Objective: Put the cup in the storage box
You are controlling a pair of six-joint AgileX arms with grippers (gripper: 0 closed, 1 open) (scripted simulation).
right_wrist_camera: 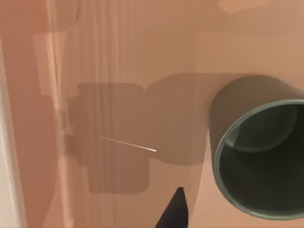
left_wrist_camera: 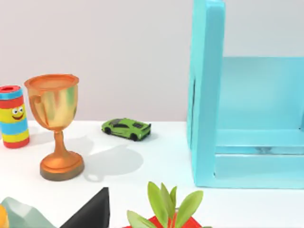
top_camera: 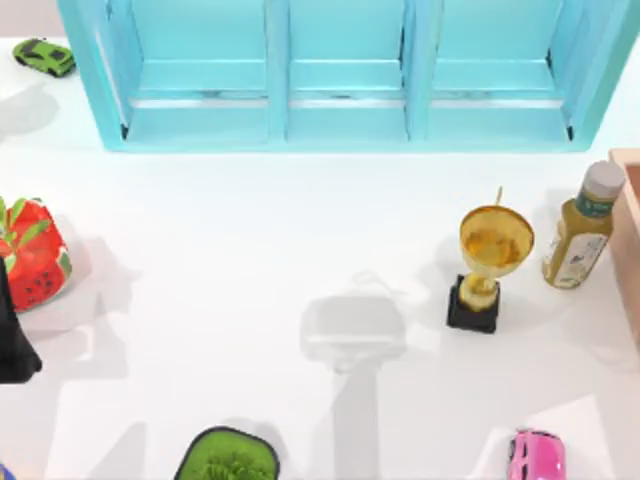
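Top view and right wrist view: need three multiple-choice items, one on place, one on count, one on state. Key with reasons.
1. Where does the gold trophy cup with a black base stand on the table?
A. Right of centre, beside the yellow bottle with a grey cap
B. Inside the turquoise shelf
C. At the left edge

2. How many toy cars are there in the top view?
A. One
B. Two
C. Three

3. How is the plain dark grey-green cup in the right wrist view?
A. Upside down
B. Open mouth towards the camera, nothing inside
C. Full of liquid

Key: 1 A, the bottle is just to its right. 2 B, a green car and a pink car. 3 B, its bare inside shows against the tan box.
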